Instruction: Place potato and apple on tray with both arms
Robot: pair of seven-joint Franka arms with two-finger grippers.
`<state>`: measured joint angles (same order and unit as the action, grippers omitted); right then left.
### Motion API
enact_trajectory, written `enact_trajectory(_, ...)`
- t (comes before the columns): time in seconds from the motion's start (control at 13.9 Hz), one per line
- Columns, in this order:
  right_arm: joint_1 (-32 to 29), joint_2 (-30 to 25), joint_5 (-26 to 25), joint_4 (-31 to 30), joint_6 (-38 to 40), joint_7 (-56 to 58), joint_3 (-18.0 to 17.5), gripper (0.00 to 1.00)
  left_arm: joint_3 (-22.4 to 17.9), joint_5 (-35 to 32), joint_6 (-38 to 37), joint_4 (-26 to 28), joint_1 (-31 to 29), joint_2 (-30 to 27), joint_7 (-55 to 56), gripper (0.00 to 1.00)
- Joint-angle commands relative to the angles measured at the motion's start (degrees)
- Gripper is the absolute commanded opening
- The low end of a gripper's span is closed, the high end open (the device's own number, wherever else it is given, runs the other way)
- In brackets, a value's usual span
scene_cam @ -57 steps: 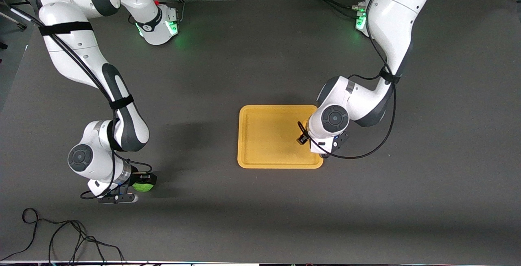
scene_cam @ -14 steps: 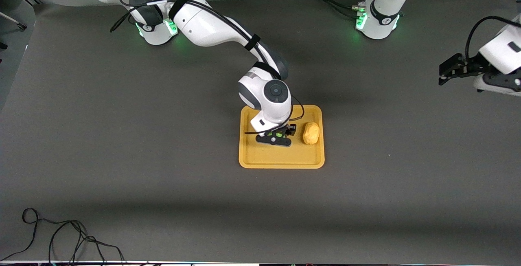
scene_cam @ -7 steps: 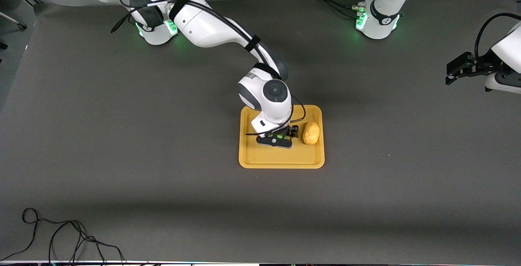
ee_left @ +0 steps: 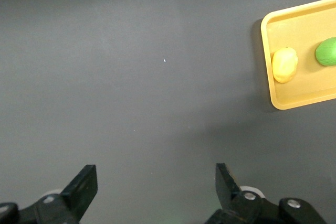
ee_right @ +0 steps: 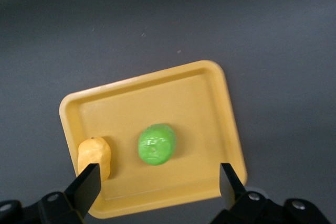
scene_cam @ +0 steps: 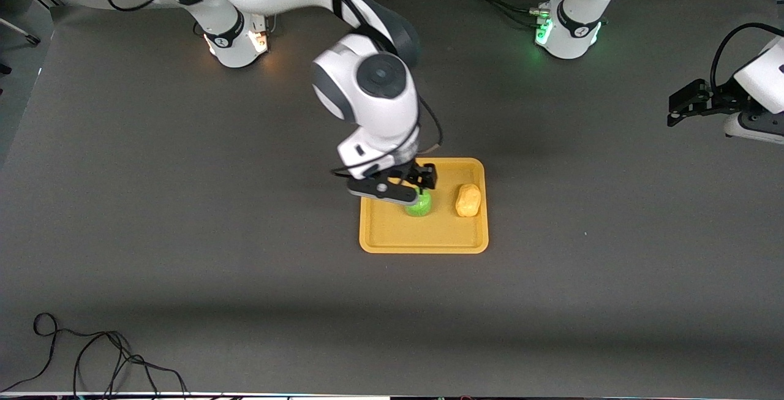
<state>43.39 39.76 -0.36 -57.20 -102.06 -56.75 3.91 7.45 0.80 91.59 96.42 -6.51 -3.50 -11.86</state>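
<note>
The yellow-orange tray (scene_cam: pixel 398 234) lies at mid-table. The green apple (scene_cam: pixel 419 205) rests on it, beside the potato (scene_cam: pixel 468 200), which lies toward the left arm's end of the tray. My right gripper (scene_cam: pixel 420 181) hangs open and empty above the apple. In the right wrist view the apple (ee_right: pixel 156 144) and potato (ee_right: pixel 94 156) lie on the tray (ee_right: pixel 194 103), well below the open right gripper (ee_right: pixel 157 182). My left gripper (scene_cam: pixel 681 106) waits open and empty over bare table at its own end. The left wrist view shows the open left gripper (ee_left: pixel 156 182), the tray (ee_left: pixel 294 100), potato (ee_left: pixel 285 64) and apple (ee_left: pixel 326 51).
Dark grey mat (scene_cam: pixel 245 265) covers the table. A black cable (scene_cam: pixel 92 357) coils at the near corner at the right arm's end. The arm bases (scene_cam: pixel 236 38) (scene_cam: pixel 566 32) stand along the table's far edge.
My right gripper has let go of the apple and risen off the tray, leaving the apple on it. The left arm has moved up and away from the tray. The potato has not moved.
</note>
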Motion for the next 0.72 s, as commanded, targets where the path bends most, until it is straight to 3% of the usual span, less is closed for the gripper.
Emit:
enact_trajectory(0.0,-4.3,-8.7,-0.4,-5.1,6.0,9.4,-0.4,1.0,0.2,-0.5,-0.3,0.2,-0.5,-0.3,-0.2,1.0)
enact_trajectory(0.22,-10.3,-18.0,-0.2,-12.6,10.8,20.2,-0.4,1.0,0.1,-1.6,0.3,0.2,-0.6,-0.4,-0.2,1.0)
enact_trajectory(0.5,-21.2,-30.7,0.2,-25.8,10.1,34.6,-0.7,1.0,0.2,-1.7,0.2,0.4,-0.6,-0.4,-0.1,1.0)
enact_trajectory(0.65,-27.8,-34.4,0.2,-29.5,10.0,41.2,-1.8,1.0,0.2,-1.7,0.1,0.3,-0.5,-0.4,-0.1,1.0)
